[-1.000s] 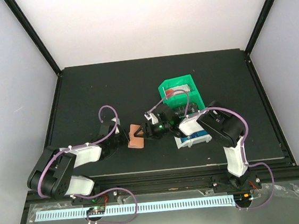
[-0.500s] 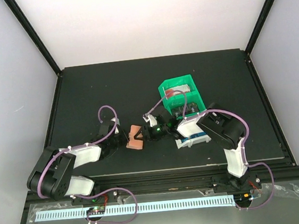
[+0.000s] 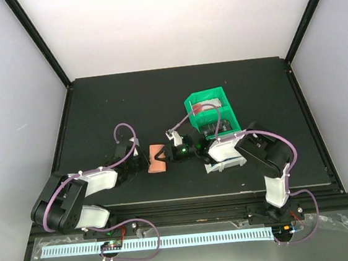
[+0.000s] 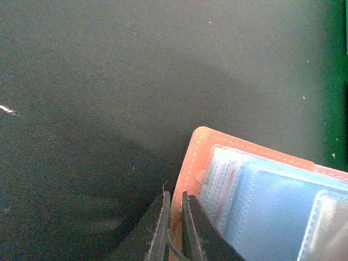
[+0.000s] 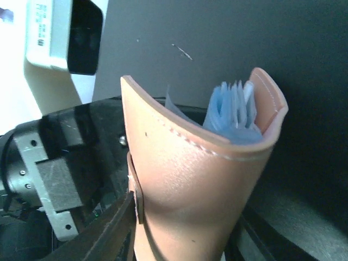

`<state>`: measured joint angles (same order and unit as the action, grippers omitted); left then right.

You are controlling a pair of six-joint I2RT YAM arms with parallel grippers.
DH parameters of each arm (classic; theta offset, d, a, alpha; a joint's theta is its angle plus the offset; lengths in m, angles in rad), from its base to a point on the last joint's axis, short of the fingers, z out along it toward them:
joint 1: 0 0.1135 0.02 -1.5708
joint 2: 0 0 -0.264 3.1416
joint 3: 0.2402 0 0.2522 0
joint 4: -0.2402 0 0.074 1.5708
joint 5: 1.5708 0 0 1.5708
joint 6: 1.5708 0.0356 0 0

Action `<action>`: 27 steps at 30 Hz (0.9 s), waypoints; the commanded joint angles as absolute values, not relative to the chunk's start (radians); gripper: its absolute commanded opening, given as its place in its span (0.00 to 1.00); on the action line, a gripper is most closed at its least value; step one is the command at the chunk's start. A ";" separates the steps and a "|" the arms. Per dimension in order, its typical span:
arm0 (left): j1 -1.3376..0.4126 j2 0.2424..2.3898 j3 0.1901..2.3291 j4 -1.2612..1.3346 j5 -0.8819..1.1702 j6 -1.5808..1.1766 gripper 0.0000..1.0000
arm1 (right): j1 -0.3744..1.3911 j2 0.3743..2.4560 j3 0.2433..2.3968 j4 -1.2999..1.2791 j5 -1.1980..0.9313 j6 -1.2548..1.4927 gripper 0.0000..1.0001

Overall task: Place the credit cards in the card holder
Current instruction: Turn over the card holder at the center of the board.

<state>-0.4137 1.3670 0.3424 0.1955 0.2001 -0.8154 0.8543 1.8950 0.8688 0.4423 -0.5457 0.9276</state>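
The salmon-orange card holder (image 3: 157, 158) lies between my two grippers on the black mat. My left gripper (image 3: 142, 161) is shut on its left edge; the left wrist view shows the fingertips (image 4: 165, 217) pinching the orange edge (image 4: 191, 163), with clear blue sleeves (image 4: 272, 201) inside. My right gripper (image 3: 169, 154) grips the holder (image 5: 196, 185) across its width, bowing it open, with the sleeves (image 5: 234, 109) standing up inside. A red-and-white card (image 3: 204, 107) sits in the green tray. A blue-and-white flat thing (image 3: 222, 161) lies mostly hidden under my right arm.
The green-and-white compartment tray (image 3: 191, 102) stands just behind my right gripper. My right forearm lies across the mat's middle right. The mat's front edge runs close below both grippers. Black frame posts stand at the back corners.
The right gripper has pushed a little to the left against the holder. The holder now sits squarer and slightly further back. The left gripper keeps its pinch on the left edge.
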 commanded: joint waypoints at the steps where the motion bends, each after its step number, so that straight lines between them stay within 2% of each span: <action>1: -0.432 1.383 0.304 0.034 0.274 -0.822 0.10 | 0.880 1.865 0.870 0.590 -0.586 0.964 0.42; 5: -0.431 1.360 0.305 0.029 0.285 -0.817 0.10 | 0.878 1.880 0.900 0.528 -0.568 0.966 0.28; 12: -0.429 1.318 0.304 -0.004 0.257 -0.806 0.13 | 0.879 1.874 0.969 0.299 -0.489 0.870 0.13; 15: -0.427 1.293 0.304 -0.030 0.230 -0.803 0.15 | 0.878 1.866 1.003 0.187 -0.452 0.827 0.11; 22: -0.423 1.210 0.306 -0.106 0.154 -0.802 0.28 | 0.878 1.791 1.071 -0.074 -0.321 0.702 0.09; 27: -0.421 1.163 0.325 -0.153 0.140 -0.792 0.31 | 0.878 1.743 1.144 -0.310 -0.160 0.595 0.09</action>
<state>-0.4202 1.1908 0.3229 -0.0219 0.1818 -0.8108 0.8764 1.8027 1.0733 -0.0879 -0.3305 0.7174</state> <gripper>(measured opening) 0.305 0.135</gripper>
